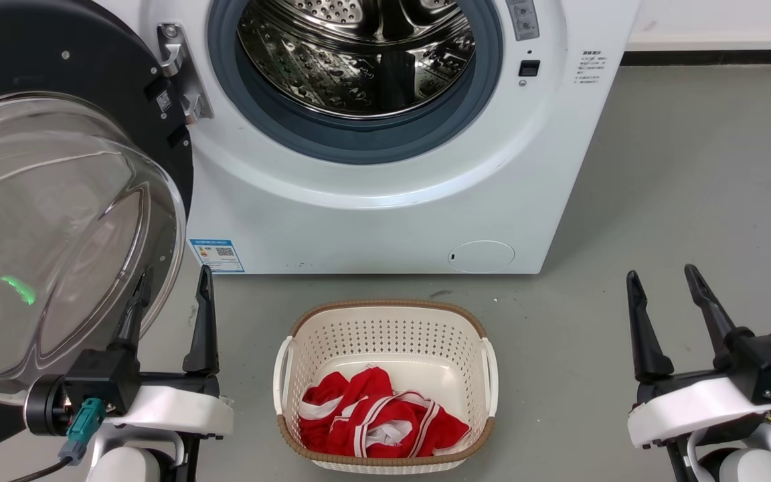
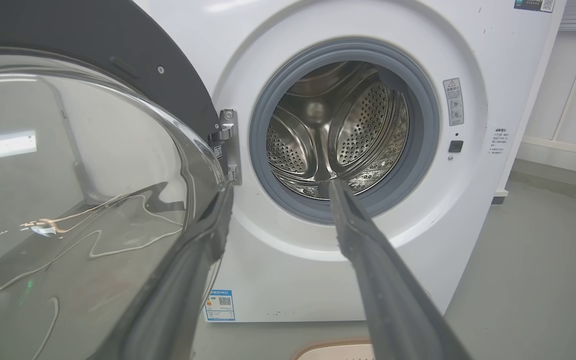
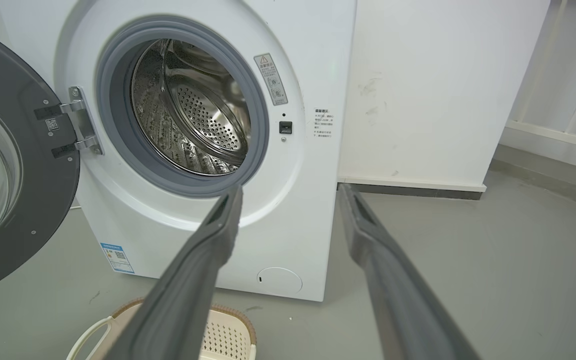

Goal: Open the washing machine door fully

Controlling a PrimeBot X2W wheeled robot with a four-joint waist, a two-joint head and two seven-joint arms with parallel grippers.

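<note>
Leftward, washing machine door (image 1: pixel 91 60) wide open, left pincer (image 1: pixel 176 271) spread at glass edge (image 1: pixel 178 214)

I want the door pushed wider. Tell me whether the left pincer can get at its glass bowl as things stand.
Probably yes. The left pincer, open, sits beside the glass bowl of the washing machine door, one finger at its rim, nothing between.

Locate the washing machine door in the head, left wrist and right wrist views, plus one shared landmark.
Head view: the washing machine door takes up the left side, standing open, its glass bowl bulging toward the camera.
Left wrist view: it covers the left half.
Right wrist view: it sits at the left edge, cut off by the frame.
Shared landmark: the metal hinge, at the door's right edge in all three.
</note>
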